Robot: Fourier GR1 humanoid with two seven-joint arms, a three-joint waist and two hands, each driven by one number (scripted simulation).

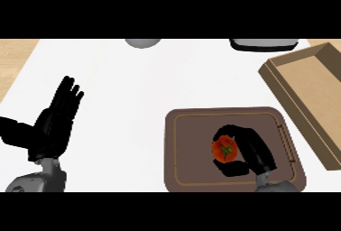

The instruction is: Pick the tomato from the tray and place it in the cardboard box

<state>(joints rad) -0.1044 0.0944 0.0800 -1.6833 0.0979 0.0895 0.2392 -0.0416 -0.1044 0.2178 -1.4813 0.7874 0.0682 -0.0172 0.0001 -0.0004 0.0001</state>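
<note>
A red tomato [224,149] with a green stem lies on the brown tray [193,135] at the lower right of the counter. My right hand [251,150] is over the tray with its fingers and thumb curled round the tomato, hiding its right side. The cardboard box [310,85] lies open at the right edge, just beyond the tray's far right corner. My left hand [54,122] rests open at the left, fingers pointing up, well away from the tray.
A grey rounded object [142,43] sits at the counter's far edge. A dark item with a white top [263,44] stands at the far right. Wooden surface [15,58] shows past the white counter's left side.
</note>
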